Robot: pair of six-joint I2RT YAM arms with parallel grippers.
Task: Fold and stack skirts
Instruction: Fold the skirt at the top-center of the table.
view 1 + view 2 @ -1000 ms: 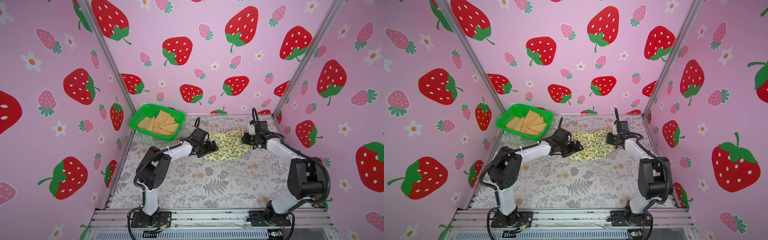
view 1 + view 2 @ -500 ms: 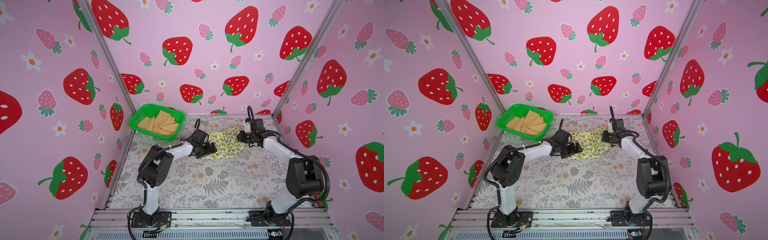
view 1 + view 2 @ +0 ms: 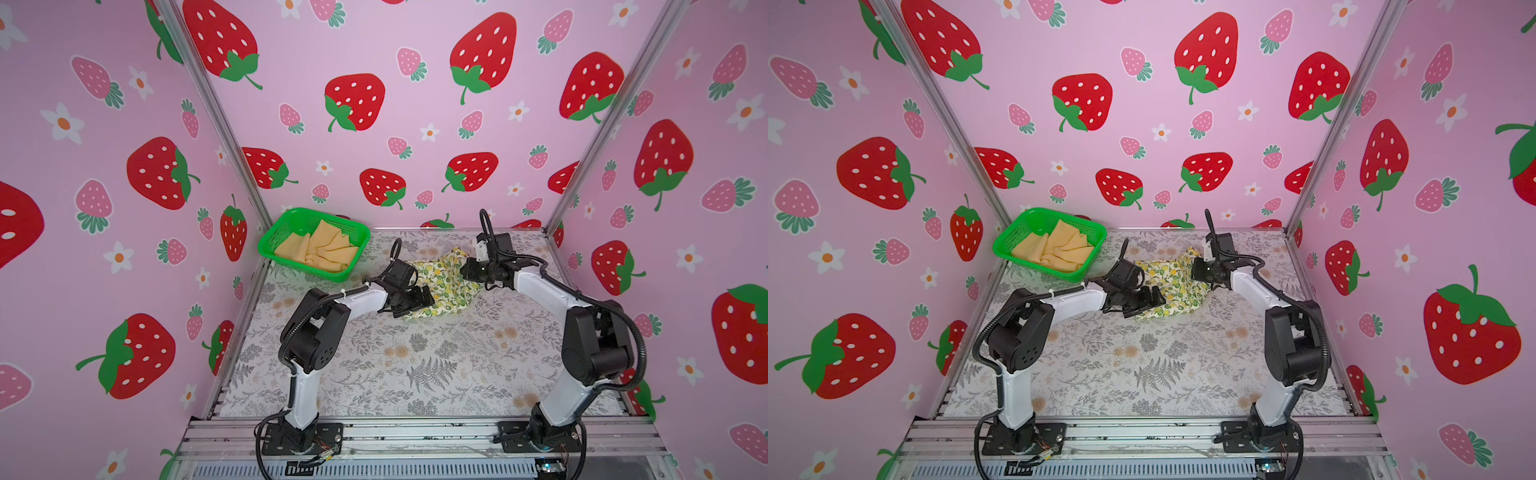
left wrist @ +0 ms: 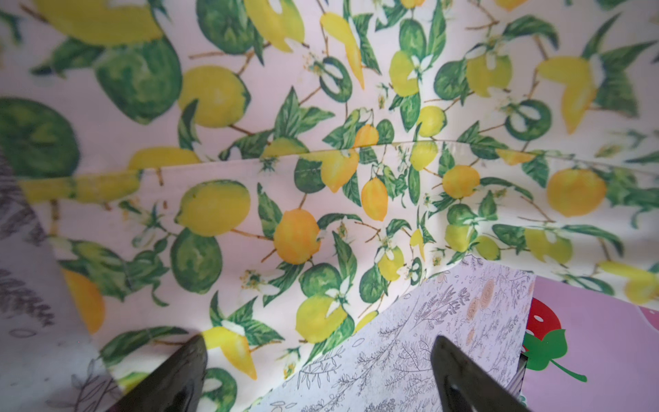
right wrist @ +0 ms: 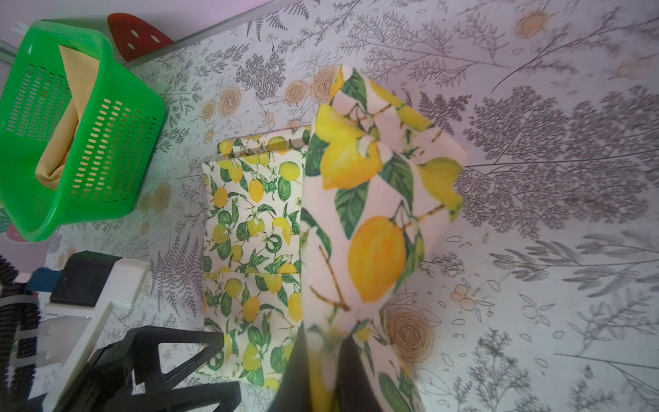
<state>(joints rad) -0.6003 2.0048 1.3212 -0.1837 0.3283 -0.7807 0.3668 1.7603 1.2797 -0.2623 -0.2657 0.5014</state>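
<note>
The lemon-print skirt lies partly folded on the table's far middle. My right gripper is shut on one edge of it and holds that edge lifted above the flat part. My left gripper stands open, low at the skirt's near-left edge, one finger over the cloth and nothing held. The mustard-tan skirt lies crumpled in the basket.
A green mesh basket stands at the back left corner against the wall. Pink strawberry walls close in the floral table on three sides. The arm bases sit at the near edge.
My right gripper has carried the skirt's held edge leftward, over the rest of the cloth. The left gripper has stayed open and hardly moved.
</note>
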